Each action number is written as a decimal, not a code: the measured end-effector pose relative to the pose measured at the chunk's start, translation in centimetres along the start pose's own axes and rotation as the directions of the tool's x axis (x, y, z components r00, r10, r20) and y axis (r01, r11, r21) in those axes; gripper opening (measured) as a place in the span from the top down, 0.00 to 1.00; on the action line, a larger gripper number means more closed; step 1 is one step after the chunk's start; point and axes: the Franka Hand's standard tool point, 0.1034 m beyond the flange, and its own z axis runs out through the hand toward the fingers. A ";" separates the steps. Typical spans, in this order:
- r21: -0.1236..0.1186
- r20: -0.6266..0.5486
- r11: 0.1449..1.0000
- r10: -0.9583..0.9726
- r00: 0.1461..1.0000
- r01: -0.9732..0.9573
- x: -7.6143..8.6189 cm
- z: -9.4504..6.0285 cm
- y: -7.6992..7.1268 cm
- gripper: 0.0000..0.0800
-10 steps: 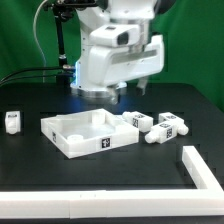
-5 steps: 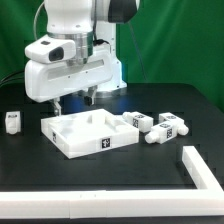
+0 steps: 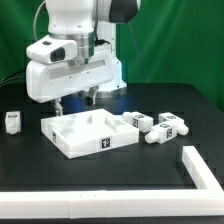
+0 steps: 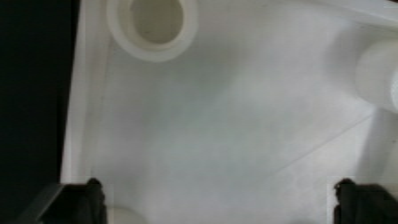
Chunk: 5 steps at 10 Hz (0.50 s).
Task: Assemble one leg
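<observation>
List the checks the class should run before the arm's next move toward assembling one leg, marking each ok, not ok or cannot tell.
1. The fingers are open: ok. The gripper is wide open and holds nothing.
2. A leg is grasped: not ok. The lone leg and the clustered legs on the exterior view's right all lie on the table.
3. The socket is free: ok, it looks empty.
4. The gripper is lined up over a leg: not ok. It hovers over the panel.
5. Gap between fingers and panel: cannot tell.
</observation>
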 end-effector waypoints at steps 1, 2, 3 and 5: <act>-0.005 0.000 1.000 -0.022 1.000 0.022 -0.1 0.6 2.1 0.19; -0.005 0.000 0.999 -0.039 0.999 0.039 -0.4 1.1 3.5 0.19; -0.003 0.000 0.999 -0.039 0.999 0.039 -1.0 1.4 4.4 0.19; 0.035 0.024 0.999 -0.020 1.000 0.019 -1.6 2.9 4.0 0.19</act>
